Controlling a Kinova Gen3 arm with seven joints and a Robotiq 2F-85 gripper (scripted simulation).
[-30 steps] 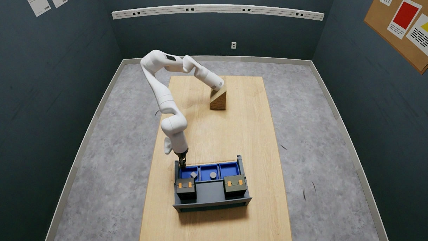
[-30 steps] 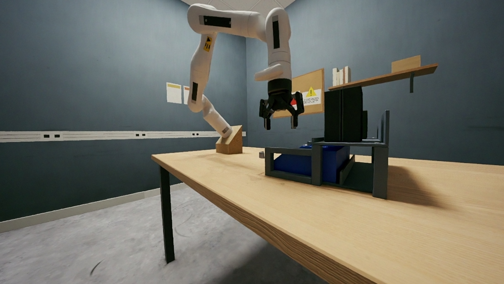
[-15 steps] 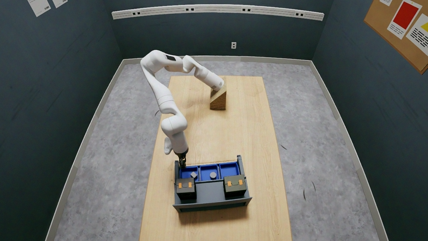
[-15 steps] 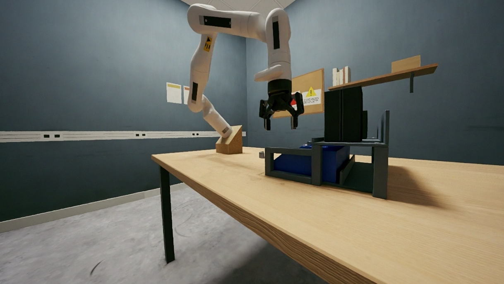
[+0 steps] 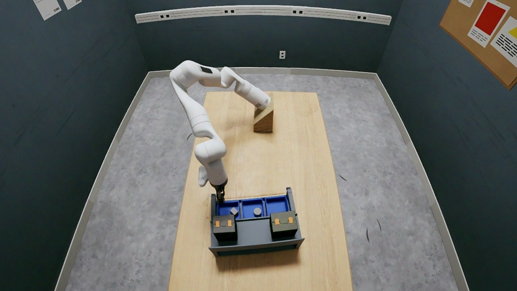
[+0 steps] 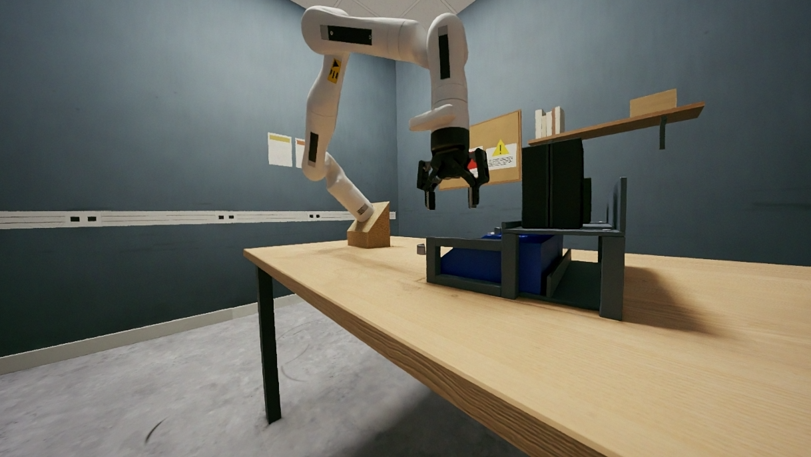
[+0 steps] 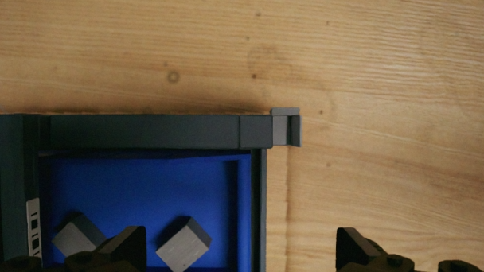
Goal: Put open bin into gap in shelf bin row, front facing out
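Note:
Three blue bins stand side by side on the grey shelf (image 5: pixel 253 231) (image 6: pixel 509 266). The left bin (image 5: pixel 223 208) (image 7: pixel 139 187) (image 6: pixel 473 266) holds grey blocks; two show in the wrist view, and its front edge lies just behind the dark front lip (image 7: pixel 263 207). The middle bin (image 5: pixel 247 204) holds a round grey part (image 5: pixel 257 212). In the right bin (image 5: pixel 276 204) I see no part; the box hides its rear. No bin shows on the table outside the shelf. My gripper (image 5: pixel 220 201) (image 6: pixel 452 198) (image 7: pixel 240 248) is open and empty, above the left bin's front, touching nothing.
Two dark boxes with orange latches, left (image 5: pixel 225 233) and right (image 5: pixel 284 228), stand on the upper board. A side rail (image 7: pixel 139 131) runs beside the left bin, with a small grey bracket (image 7: pixel 280 129) at its front end. The wooden table (image 5: pixel 253 158) (image 6: pixel 363 284) lies around the shelf.

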